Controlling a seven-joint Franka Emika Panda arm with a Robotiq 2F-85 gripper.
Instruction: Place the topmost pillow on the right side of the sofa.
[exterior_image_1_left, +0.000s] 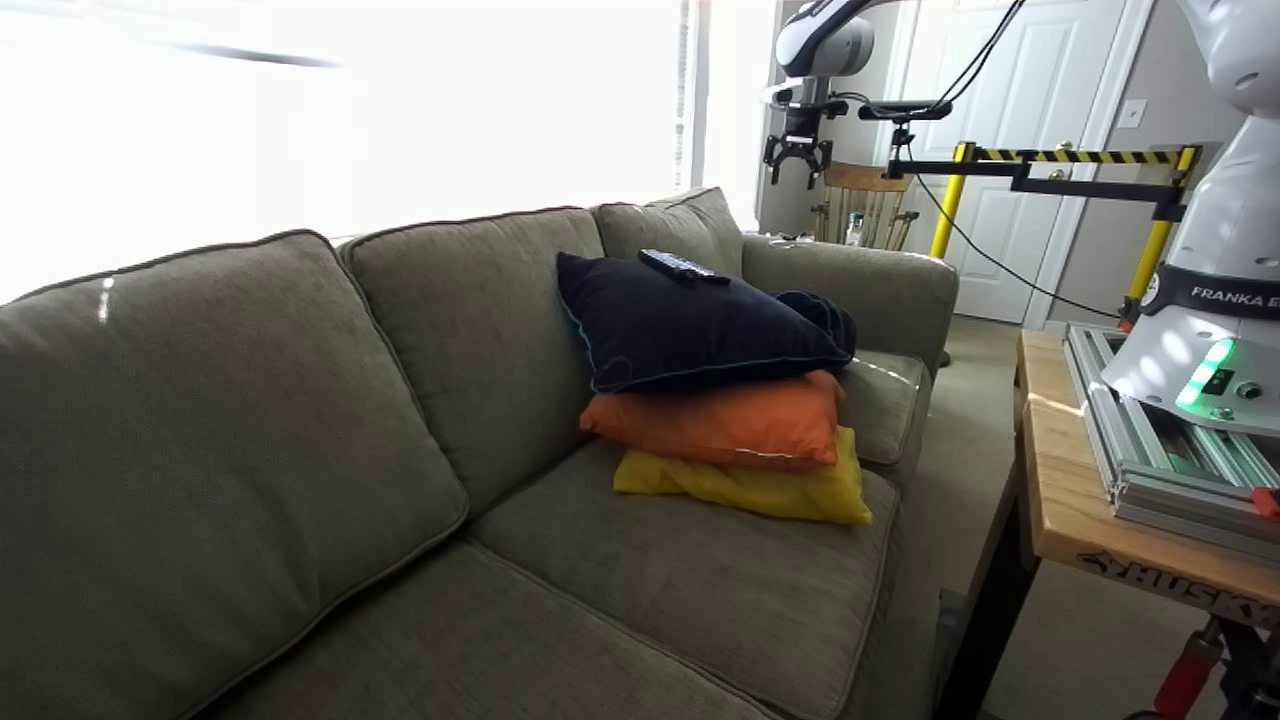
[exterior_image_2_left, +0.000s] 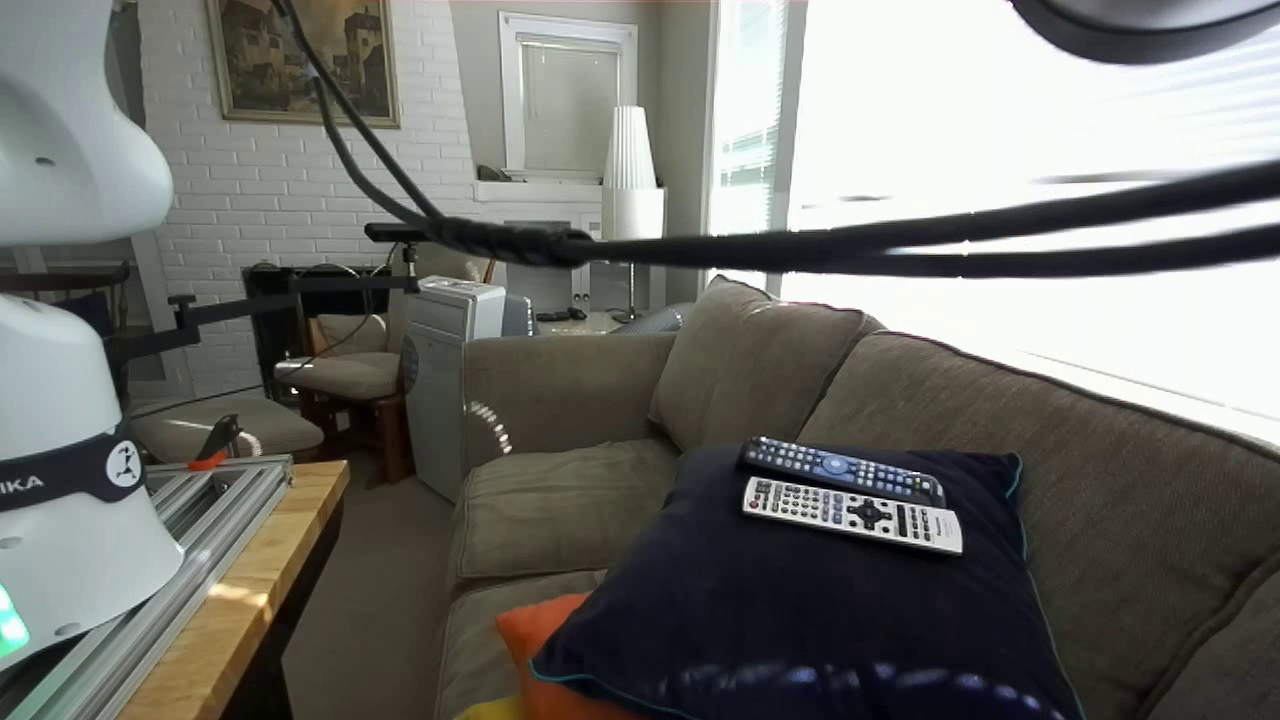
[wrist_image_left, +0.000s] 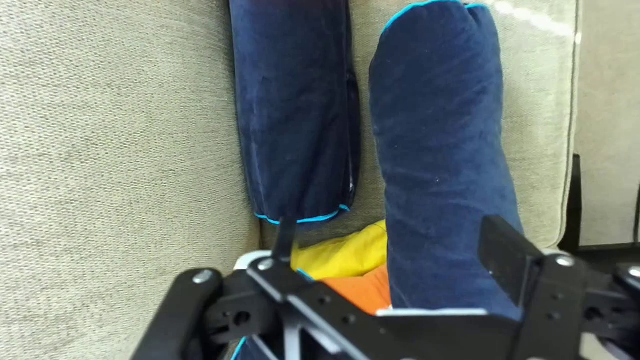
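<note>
The topmost pillow (exterior_image_1_left: 690, 330) is dark navy with light-blue edging. It lies tilted on the orange pillow (exterior_image_1_left: 720, 420) and yellow pillow (exterior_image_1_left: 755, 488) on the grey-taupe sofa (exterior_image_1_left: 640, 590). It also shows in an exterior view (exterior_image_2_left: 780, 610). My gripper (exterior_image_1_left: 793, 178) is open and empty, well above the sofa's padded-arm end, apart from the stack. In the wrist view, the open gripper (wrist_image_left: 390, 225) is above two long navy shapes with light-blue trim, one by the backrest (wrist_image_left: 295, 110), the other towards the seat front (wrist_image_left: 442, 150). Which pillow each belongs to, I cannot tell.
Two remotes, one dark (exterior_image_2_left: 840, 468) and one silver (exterior_image_2_left: 850, 513), lie on the topmost pillow. The sofa's padded arm (exterior_image_1_left: 850, 280) rises beyond the stack. A wooden table (exterior_image_1_left: 1060, 480) carries the robot base. A camera bar (exterior_image_1_left: 905, 110) is near the gripper. Black cables (exterior_image_2_left: 700, 250) cross an exterior view.
</note>
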